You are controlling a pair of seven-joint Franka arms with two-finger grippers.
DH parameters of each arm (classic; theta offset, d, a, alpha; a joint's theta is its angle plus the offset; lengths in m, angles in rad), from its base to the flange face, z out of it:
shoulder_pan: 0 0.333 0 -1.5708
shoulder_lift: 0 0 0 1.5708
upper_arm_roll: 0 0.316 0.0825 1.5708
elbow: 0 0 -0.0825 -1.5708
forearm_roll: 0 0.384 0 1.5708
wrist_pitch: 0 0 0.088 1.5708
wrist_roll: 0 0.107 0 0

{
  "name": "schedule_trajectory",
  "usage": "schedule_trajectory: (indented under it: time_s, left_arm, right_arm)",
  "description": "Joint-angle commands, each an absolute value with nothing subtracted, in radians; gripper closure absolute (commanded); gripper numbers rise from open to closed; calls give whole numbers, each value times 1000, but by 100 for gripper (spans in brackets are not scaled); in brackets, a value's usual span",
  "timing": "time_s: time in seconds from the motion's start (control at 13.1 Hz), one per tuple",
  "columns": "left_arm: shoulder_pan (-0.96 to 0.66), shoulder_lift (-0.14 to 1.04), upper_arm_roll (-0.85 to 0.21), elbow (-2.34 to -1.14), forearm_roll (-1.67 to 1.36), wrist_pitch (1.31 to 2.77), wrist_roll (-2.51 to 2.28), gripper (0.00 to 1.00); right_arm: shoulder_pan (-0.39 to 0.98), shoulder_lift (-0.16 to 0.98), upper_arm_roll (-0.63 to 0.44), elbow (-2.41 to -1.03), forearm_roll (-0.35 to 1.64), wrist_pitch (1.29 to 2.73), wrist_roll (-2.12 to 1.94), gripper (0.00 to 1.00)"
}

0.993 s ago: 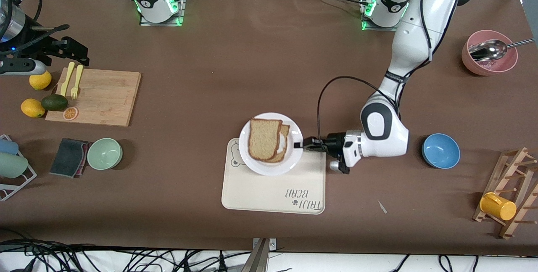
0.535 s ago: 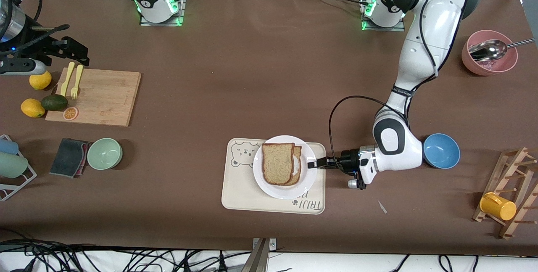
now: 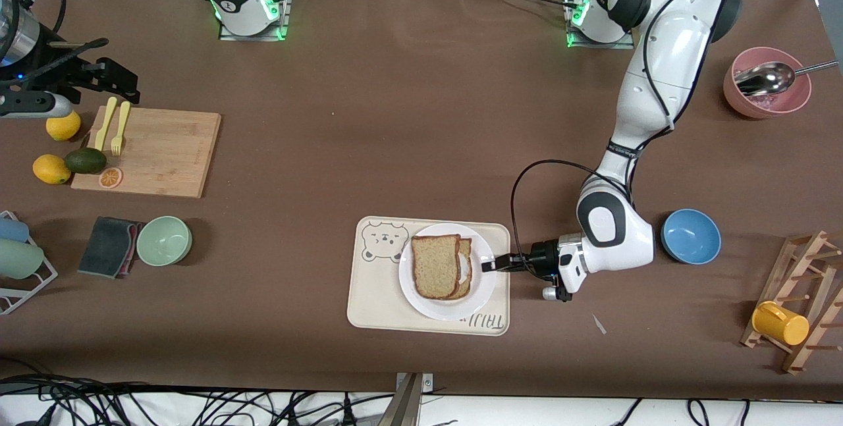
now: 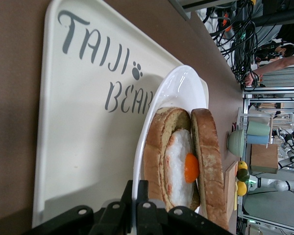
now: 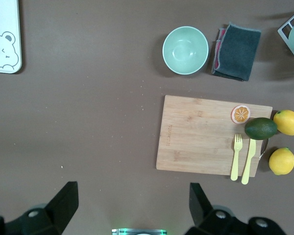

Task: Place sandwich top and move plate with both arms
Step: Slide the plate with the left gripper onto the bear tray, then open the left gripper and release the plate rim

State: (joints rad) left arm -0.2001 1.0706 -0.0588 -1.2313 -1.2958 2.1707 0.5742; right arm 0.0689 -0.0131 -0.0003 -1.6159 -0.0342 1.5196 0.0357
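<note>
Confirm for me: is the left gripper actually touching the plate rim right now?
Touching. In the left wrist view the left gripper is shut on the plate, its rim pinched between the black fingers; the front view shows the same grip over the tray.

You have a brown table [image 3: 408,116]; directly on it lie the cream bear-printed tray [image 3: 382,294], a blue bowl [image 3: 691,236], a pink bowl [image 3: 766,83], a wooden rack [image 3: 800,301], a wooden cutting board [image 3: 155,151] with an avocado on it, two lemons [image 3: 51,169], a green bowl [image 3: 164,240] and, just beside it, a folded grey cloth [image 3: 108,246].
</note>
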Motion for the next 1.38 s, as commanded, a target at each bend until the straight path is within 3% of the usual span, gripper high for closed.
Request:
schedule_trajectory:
  time_s: [0.0,0.38,0.46,0.61,0.92,1.3]
  left_arm:
    - [-213,1097,-57,-1189,-1322,2178,578,100]
    - [-236,1100,-58,-1200,-1322,2177,577,96]
    - [-236,1098,-58,-1203,-1322,2177,577,79]
    - [-233,1092,-57,-1203,-1310,2177,592,0]
    - [-227,1052,-46,-1203,-1281,2174,621,0]
    - [-213,939,-38,-1223,-980,2112,508,0]
  right_arm:
    - [64,-28,0,-1623,-25,1525,29,0]
    - [64,-28,0,-1623,-25,1525,28,0]
    - [64,-28,0,-1623,-25,1525,28,0]
    - [64,-28,0,-1623,-25,1523,28,0]
    - [64,-28,0,-1623,-25,1523,26,0]
    - [64,-23,0,-1623,-25,1526,25,0]
